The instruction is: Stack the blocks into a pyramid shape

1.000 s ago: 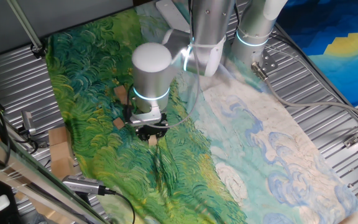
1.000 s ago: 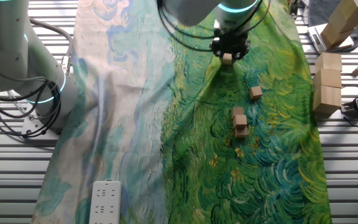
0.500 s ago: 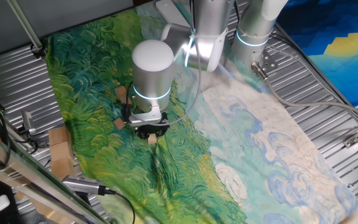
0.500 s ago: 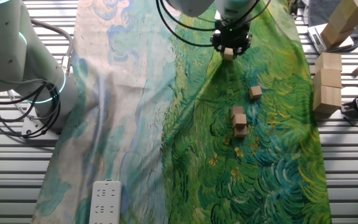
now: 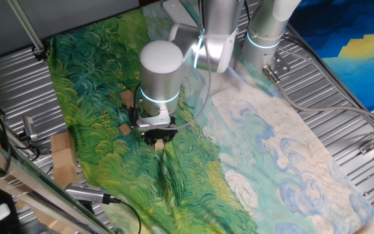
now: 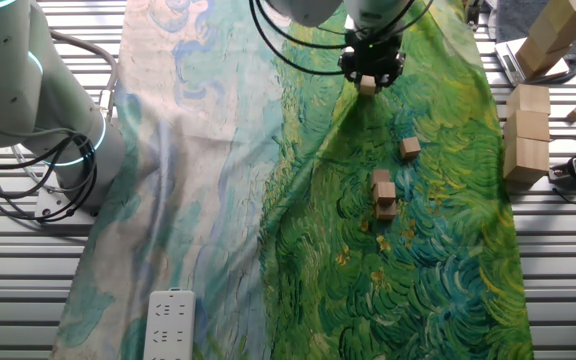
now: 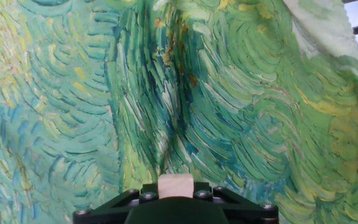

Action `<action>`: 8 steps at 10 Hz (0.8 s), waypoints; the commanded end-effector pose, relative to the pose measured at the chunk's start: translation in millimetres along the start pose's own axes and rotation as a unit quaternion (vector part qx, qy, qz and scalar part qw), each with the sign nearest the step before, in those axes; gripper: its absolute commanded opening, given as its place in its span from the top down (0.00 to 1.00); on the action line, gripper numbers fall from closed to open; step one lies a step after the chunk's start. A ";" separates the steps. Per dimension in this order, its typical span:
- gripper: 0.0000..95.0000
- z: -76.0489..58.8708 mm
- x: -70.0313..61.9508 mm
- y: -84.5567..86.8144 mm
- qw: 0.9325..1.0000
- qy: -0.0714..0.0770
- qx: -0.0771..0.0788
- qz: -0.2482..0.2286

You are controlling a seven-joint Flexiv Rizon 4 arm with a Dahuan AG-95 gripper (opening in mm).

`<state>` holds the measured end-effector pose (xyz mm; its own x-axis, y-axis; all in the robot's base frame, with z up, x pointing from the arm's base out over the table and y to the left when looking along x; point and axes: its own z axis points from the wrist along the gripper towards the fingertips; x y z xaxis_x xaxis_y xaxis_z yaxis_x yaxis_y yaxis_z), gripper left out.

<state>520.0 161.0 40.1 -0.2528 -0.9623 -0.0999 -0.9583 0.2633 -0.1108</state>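
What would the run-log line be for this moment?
phase: carry | gripper: shut on block, above painted cloth | other blocks: small cluster plus one apart | pyramid: not yet built

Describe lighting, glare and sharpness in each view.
One fixed view: even light, glowing ring on the arm above the gripper. The other fixed view: sharp, soft shadows beside the blocks. Hand view: painted cloth crisp, held block slightly soft, no glare.
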 end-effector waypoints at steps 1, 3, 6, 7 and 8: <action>1.00 -0.6 1.3 -0.2 1.000 0.004 -0.003 -0.003; 1.00 1.2 3.6 0.9 1.000 0.003 -0.003 0.001; 0.60 2.2 5.1 1.5 1.000 0.001 -0.004 0.000; 0.60 2.5 5.4 1.6 1.000 0.002 -0.004 -0.001; 0.60 3.2 6.4 2.1 1.000 0.000 -0.004 -0.002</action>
<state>516.5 155.7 36.0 -0.2486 -0.9637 -0.0978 -0.9605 0.2583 -0.1034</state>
